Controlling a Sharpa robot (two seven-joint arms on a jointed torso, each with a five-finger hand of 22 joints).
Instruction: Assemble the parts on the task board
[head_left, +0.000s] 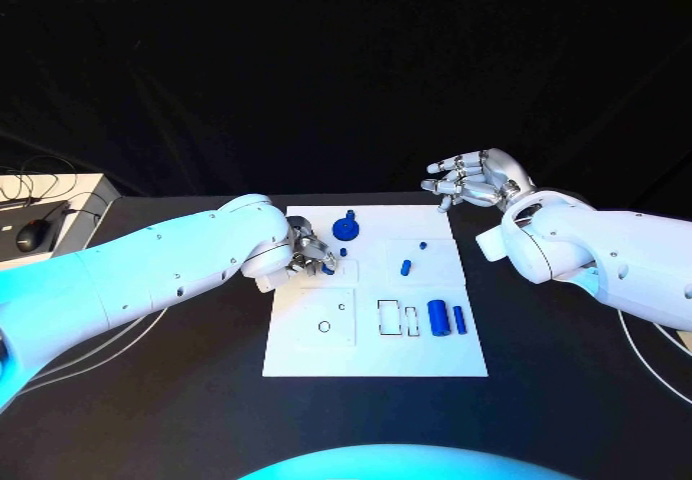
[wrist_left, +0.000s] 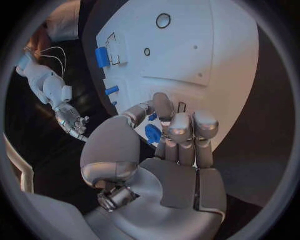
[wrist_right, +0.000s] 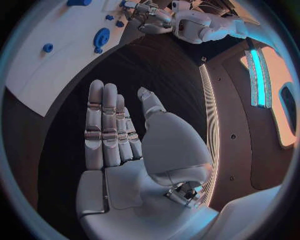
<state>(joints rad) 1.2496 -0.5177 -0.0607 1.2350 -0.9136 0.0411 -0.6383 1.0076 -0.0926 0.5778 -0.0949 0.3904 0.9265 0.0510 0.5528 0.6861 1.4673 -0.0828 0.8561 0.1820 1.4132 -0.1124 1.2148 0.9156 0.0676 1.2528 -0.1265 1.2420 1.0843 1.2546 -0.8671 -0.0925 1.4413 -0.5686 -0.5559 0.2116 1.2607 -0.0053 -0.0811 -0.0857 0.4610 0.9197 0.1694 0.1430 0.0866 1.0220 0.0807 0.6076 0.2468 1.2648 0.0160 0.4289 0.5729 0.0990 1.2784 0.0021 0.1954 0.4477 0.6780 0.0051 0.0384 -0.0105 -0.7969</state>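
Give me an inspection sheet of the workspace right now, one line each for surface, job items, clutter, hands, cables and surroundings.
Surface: black table, task board lying flat mid-table.
Job's things: blue parts spread on the board, among them a round knobbed piece at the far edge and two cylinders on the right side.
Clutter: nothing seen on the table.
Hands: left hand over the board's left edge, fingers curled at a small blue part; right hand raised past the board's far right corner, holding nothing, fingers straight.
Cables: wires at far left.
Surroundings: pale box and dark mouse at far left; black backdrop.
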